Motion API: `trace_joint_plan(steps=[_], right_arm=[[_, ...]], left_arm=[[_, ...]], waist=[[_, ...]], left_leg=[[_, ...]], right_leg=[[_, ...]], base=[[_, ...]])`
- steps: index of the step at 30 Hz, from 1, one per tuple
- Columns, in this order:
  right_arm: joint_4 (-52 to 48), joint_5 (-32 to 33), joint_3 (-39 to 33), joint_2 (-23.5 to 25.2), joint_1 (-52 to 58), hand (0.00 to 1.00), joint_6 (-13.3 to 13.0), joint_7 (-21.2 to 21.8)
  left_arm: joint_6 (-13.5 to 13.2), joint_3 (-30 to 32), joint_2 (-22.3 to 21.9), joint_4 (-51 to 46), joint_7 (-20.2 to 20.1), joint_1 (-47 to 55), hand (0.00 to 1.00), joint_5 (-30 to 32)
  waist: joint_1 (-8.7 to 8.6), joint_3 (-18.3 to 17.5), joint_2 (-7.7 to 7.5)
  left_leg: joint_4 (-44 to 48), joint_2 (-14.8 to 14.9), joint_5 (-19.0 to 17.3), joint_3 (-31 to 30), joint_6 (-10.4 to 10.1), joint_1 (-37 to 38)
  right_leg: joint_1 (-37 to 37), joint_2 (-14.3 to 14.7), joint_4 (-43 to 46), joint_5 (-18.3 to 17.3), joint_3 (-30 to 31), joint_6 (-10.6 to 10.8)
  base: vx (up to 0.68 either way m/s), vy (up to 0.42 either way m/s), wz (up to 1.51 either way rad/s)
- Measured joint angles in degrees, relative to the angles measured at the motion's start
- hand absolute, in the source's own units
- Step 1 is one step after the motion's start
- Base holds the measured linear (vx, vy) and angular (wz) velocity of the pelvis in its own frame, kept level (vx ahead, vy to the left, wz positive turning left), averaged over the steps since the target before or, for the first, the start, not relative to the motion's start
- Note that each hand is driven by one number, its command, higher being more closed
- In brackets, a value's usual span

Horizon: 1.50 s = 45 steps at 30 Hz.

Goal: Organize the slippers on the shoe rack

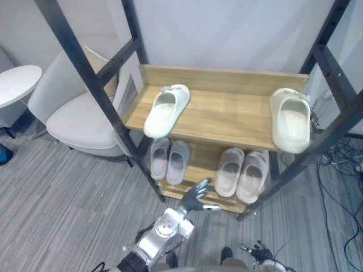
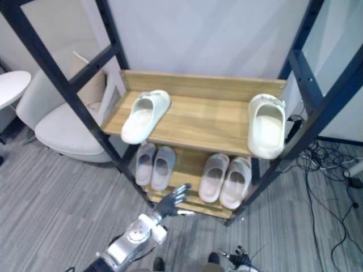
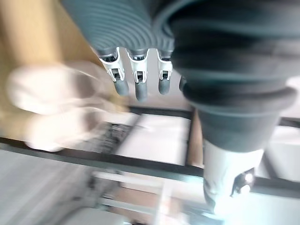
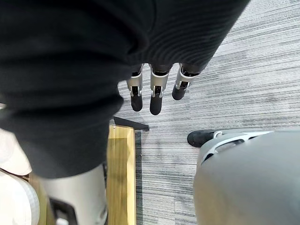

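left eye view is showing two cream slippers lying well apart on the shoe rack (image 1: 227, 113) top shelf: left slipper (image 1: 166, 110) angled, right slipper (image 1: 292, 120) by the frame. they are looking light, soft and foamy, so pinching the upper band is seeming safest. left hand (image 1: 195, 196) is hovering with fingers spread and empty; right hand (image 4: 154, 93) fingers are hanging straight.

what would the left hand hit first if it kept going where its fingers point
The left hand would likely meet the lower shelf edge, between the grey pair and the beige pair; depth is unclear.
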Motion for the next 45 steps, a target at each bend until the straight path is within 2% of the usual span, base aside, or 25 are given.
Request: trace_joint_plan(steps=[6,10,16,21,25,29,38,42,45], right_arm=[[-0.01,-0.15,1.38,-0.52,0.51,0.00,-0.05,-0.92],[0.00,-0.63,1.80,-0.81,0.98,0.00,-0.44,-1.79],[0.19,-2.19,2.24,-1.01,2.77,0.00,-0.43,-2.53],[0.27,-2.17,2.21,-0.99,3.78,0.00,-0.40,-2.61],[0.35,-2.20,2.12,-0.93,3.68,0.00,-0.35,-2.93],[0.34,-2.17,1.61,-0.20,3.68,0.00,-0.34,-3.13],[-0.27,-1.68,0.73,0.79,3.28,0.00,-0.45,-3.10],[-0.62,-1.59,-0.05,1.13,3.54,0.00,-0.57,-3.07],[-2.78,0.10,-0.09,1.92,4.14,0.00,-0.61,-3.07]], left_arm=[[-1.55,2.17,1.15,-6.91,2.79,-0.03,0.00,-0.48],[-3.07,7.21,1.74,-12.38,7.17,-0.39,0.00,-0.83],[-3.82,12.26,2.17,-13.05,12.85,-3.88,0.00,2.11],[-3.66,20.36,3.33,-3.44,18.12,-14.90,0.00,6.24],[-2.97,22.62,7.15,5.00,20.71,-21.49,0.00,7.27],[-1.18,23.20,11.32,12.90,22.57,-27.55,0.00,7.76],[1.42,23.41,18.45,27.80,22.64,-42.36,0.00,9.06],[1.62,23.39,19.33,28.56,22.52,-43.65,0.00,9.94],[2.73,23.36,19.72,29.13,21.64,-45.91,0.00,11.27]], waist=[[0.13,-0.42,0.02],[0.14,-0.84,-0.12],[0.25,-2.17,-0.64],[0.06,-2.51,-1.28],[-0.96,-2.63,-1.56],[-1.74,-2.65,-1.67],[-2.50,-2.01,-1.34],[-2.57,-1.78,-1.09],[-2.34,-0.97,-1.27]], left_leg=[[-0.16,0.07,-0.05,-0.14,-0.04,1.26],[-0.16,0.07,-0.05,-0.12,-0.04,1.31],[-0.30,0.19,-0.06,-0.12,-0.05,1.33],[-0.40,0.49,-0.04,-0.06,-0.09,1.51],[-1.25,0.60,0.21,-0.09,-0.42,1.42],[-1.42,0.59,0.18,0.08,-0.47,1.33],[-2.07,0.78,0.05,1.77,-0.73,1.18],[-2.01,0.98,-0.24,2.68,-1.07,0.99],[-1.83,1.09,-0.27,3.57,-1.08,0.08]], right_leg=[[1.55,0.14,-0.63,-0.08,-0.24,-0.04],[1.80,0.17,-1.17,-0.10,-0.25,-0.29],[1.95,0.45,-2.53,0.34,-0.34,-0.54],[3.15,1.01,-4.75,1.54,-0.80,-0.80],[3.13,1.33,-5.69,1.90,-1.07,-0.89],[2.95,1.51,-5.83,2.04,-0.86,-0.61],[1.32,1.93,-4.85,1.71,1.05,-0.80],[-0.49,1.89,-2.39,0.47,2.31,-0.78],[-3.31,1.78,0.63,-0.45,3.76,-0.87]], base=[[0.01,0.001,0.01],[0.00,0.000,0.00],[0.00,0.000,0.00],[0.00,0.000,0.00],[0.00,0.000,0.00],[0.02,-0.001,-0.01],[0.04,-0.004,-0.11],[-0.01,-0.003,-0.12],[-0.03,-0.006,-0.16]])
